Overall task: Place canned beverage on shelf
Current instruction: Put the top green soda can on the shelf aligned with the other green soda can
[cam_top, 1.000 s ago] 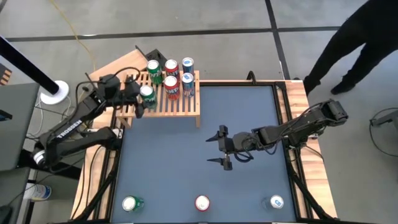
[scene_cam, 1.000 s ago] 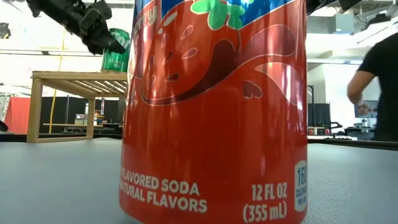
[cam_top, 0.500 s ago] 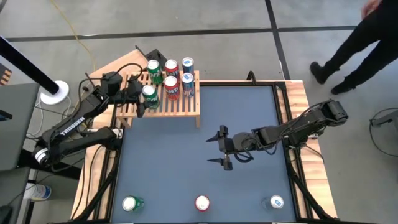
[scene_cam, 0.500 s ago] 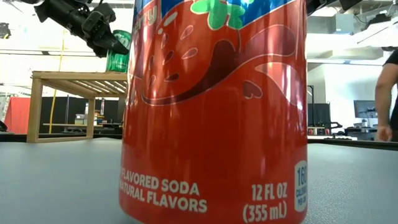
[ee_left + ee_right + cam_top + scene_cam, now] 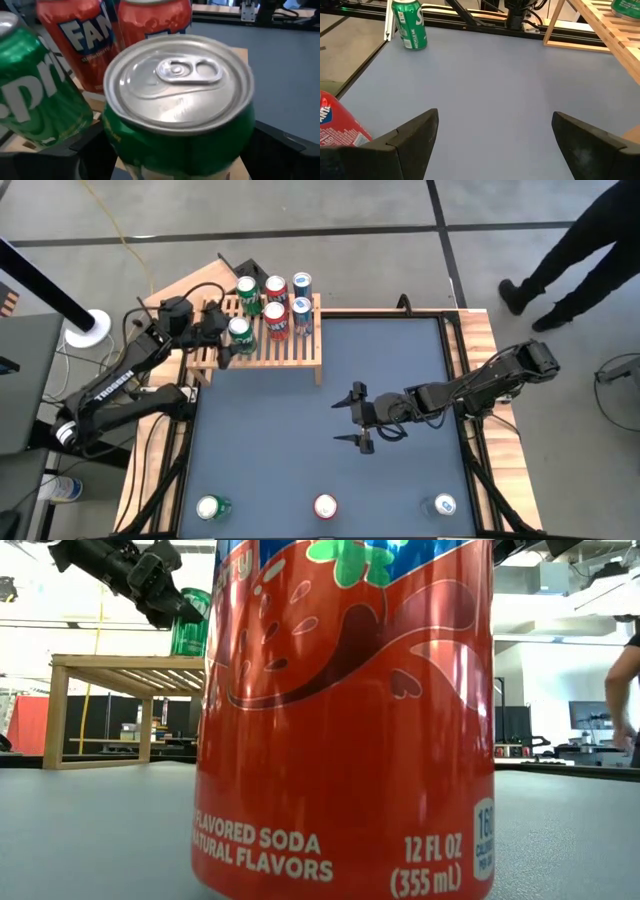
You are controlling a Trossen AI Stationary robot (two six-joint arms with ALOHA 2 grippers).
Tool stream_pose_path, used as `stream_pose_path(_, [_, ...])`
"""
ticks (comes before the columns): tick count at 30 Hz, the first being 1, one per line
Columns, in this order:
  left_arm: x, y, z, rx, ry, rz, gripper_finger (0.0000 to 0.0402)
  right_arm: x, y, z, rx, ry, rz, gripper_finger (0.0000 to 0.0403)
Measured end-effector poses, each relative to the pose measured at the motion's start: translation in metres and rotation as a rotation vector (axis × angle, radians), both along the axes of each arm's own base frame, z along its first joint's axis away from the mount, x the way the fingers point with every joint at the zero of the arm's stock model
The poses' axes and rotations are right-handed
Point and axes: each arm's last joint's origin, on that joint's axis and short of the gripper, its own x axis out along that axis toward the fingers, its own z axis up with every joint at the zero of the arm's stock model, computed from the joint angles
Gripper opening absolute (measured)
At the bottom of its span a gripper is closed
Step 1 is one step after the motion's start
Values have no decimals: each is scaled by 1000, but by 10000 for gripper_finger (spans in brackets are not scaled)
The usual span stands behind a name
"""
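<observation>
Compared with the frame a second earlier, the left gripper (image 5: 228, 340) is in the same place over the shelf (image 5: 300, 355), and the green can (image 5: 238, 332) between its fingers is still on the slats in the front row, beside the red can (image 5: 277, 323); the fingers have spread wider. In the left wrist view the green can (image 5: 177, 112) fills the gap between the two dark fingers (image 5: 280, 155), which flank it closely; contact cannot be confirmed, so whether the claw is clamped or merely around the can cannot be told. A person (image 5: 570, 250) walking beyond the table's far right corner has shifted position. The right gripper (image 5: 358, 420) is unchanged, hovering over the middle of the table (image 5: 300, 460) with its fingers wide apart and nothing between them. The high view alone shows the shelf's full load: five other cans, in two rows, reaching to its right end. It also shows three cans along the table's near edge. The low view is largely blocked by a red soda can (image 5: 345, 720) standing close to the lens. The centre of the table lies open around the right gripper.
</observation>
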Motion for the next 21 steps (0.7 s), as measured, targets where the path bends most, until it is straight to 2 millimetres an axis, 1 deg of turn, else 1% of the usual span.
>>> stream_pose_path(4, [-7,-7,2,13,12,23,341,0,0,0,0,0,0,380])
stream_pose_path(9, [-13,-13,-4,-27,77,55,342,0,0,0,1,-4,0,380])
stream_pose_path(13, [-16,-15,-5,-53,77,76,342,0,0,0,1,-4,0,380])
stream_pose_path(17, [-17,-16,-6,-143,55,136,342,0,0,0,5,-5,-2,380])
stream_pose_path(21, [-17,-20,-12,-224,90,132,342,0,0,0,7,-4,-3,380])
